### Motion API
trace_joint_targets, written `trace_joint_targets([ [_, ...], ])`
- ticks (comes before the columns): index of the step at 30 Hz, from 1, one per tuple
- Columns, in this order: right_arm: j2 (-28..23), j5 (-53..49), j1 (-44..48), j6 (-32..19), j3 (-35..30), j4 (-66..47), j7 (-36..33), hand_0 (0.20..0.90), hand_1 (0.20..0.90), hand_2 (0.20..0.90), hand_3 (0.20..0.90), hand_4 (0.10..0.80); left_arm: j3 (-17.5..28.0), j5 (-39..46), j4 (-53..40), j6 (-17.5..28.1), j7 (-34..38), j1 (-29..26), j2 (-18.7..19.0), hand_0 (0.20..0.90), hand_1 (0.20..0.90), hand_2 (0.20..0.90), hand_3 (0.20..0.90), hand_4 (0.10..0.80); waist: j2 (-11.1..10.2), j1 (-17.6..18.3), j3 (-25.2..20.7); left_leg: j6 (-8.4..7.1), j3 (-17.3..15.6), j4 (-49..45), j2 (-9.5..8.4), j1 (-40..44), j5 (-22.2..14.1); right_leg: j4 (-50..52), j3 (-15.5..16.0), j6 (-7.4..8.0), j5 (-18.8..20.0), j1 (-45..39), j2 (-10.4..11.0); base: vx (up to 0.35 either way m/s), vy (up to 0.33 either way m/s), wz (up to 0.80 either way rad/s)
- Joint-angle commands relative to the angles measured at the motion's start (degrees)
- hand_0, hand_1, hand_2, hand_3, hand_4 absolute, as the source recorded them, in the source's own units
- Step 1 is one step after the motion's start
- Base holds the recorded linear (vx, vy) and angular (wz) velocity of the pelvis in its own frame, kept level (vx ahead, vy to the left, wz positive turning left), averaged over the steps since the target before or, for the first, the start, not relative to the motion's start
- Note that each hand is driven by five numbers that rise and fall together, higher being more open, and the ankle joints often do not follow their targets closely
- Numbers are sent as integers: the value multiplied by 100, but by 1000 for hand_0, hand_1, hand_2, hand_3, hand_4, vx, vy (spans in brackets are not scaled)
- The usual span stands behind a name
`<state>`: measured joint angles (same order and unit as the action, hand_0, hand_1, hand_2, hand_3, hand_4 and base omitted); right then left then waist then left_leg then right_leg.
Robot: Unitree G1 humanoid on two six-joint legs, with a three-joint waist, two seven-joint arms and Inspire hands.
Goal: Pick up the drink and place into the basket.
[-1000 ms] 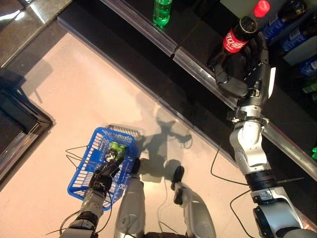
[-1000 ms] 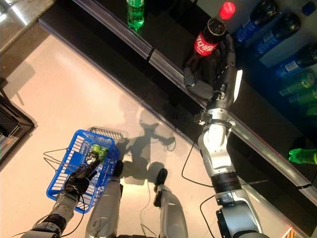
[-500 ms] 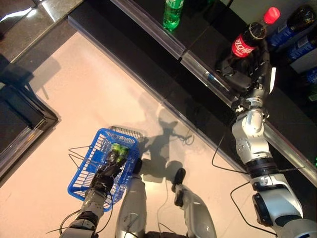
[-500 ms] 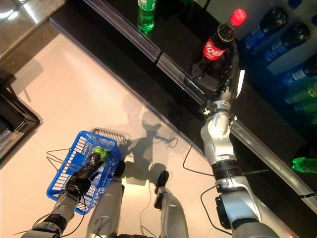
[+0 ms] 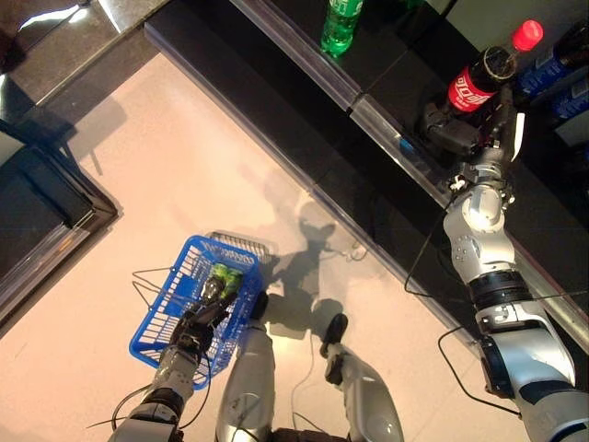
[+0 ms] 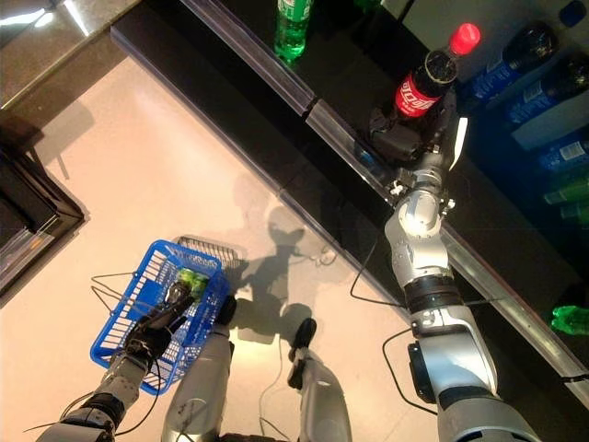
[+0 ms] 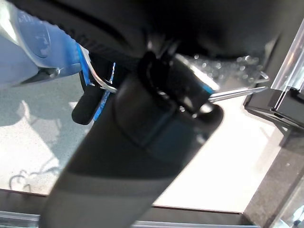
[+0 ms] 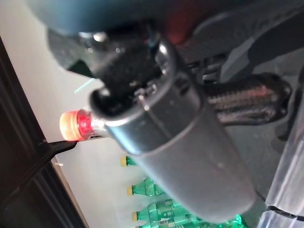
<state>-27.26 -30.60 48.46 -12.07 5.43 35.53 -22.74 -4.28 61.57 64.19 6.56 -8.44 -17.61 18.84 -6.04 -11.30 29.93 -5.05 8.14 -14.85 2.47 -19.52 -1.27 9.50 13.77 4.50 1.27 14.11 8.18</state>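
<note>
The cola bottle (image 5: 482, 75), dark with a red cap and a red label bearing white script, stands upright on the black shelf (image 5: 304, 41), not yet held by the right hand (image 5: 460, 129), whose dark fingers are spread open beside its lower body. The right wrist view shows the same red cap past the thumb, with a row of green bottles (image 8: 156, 209) lined up beyond it. On the shelf, well apart from the hand, a green bottle (image 5: 339, 26) stands upright near the metal front rail (image 5: 386, 138); further blue-labelled bottles (image 6: 543, 83) lie in the dark recess beside the cola, and another green one (image 6: 571, 319) rests lower along the shelf. Down on the pale floor (image 5: 138, 212) side, the left hand (image 5: 198, 322) is clenched on the handle of the blue wire basket (image 5: 166, 313), which carries green drinks (image 5: 221, 279) at its far end. A dark framed panel (image 5: 37, 212) borders the floor at the robot's left.
</note>
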Motion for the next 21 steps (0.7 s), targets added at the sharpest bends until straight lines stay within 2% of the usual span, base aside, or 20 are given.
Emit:
trace_joint_targets([
  [1,-911,-16,710,-285,-10,-312,-2,900,900,900,900,800,-305,-163,-449,233,-554,161,49,300,300,300,200,100,112,-110,-340,418,-120,273,-114,126,42,321,220,-4,-170,-180,184,0,0,0],
  [9,-956,-152,998,-253,137,-104,140,900,900,900,900,800,-377,-179,-528,220,-562,174,68,300,300,300,200,100,141,-166,-316,417,-84,290,-131,124,51,336,249,-10,-182,-168,192,0,0,0],
  [10,-953,-166,1008,-258,138,-100,148,799,799,799,782,682,-380,-178,-533,216,-560,176,68,300,300,300,200,100,144,-170,-315,417,-84,290,-133,123,52,337,251,-9,-184,-169,194,9,9,3],
  [11,-927,-202,1036,-273,129,-99,172,349,349,349,258,158,-383,-198,-536,197,-565,165,77,300,300,300,200,100,150,-176,-315,417,-80,291,-141,120,54,344,256,-7,-187,-166,197,12,8,3],
  [12,-910,-173,1044,-258,130,-106,169,300,300,300,200,100,-394,-203,-529,196,-562,155,71,300,300,300,200,100,150,-178,-317,417,-78,288,-145,118,56,344,256,-7,-188,-167,201,0,0,0],
  [21,-855,-122,1032,-268,150,-121,101,300,300,300,200,100,-444,-205,-498,229,-586,145,48,300,300,300,200,100,185,-162,-294,423,-86,278,-148,126,53,372,249,-7,-195,-152,218,0,0,0],
])
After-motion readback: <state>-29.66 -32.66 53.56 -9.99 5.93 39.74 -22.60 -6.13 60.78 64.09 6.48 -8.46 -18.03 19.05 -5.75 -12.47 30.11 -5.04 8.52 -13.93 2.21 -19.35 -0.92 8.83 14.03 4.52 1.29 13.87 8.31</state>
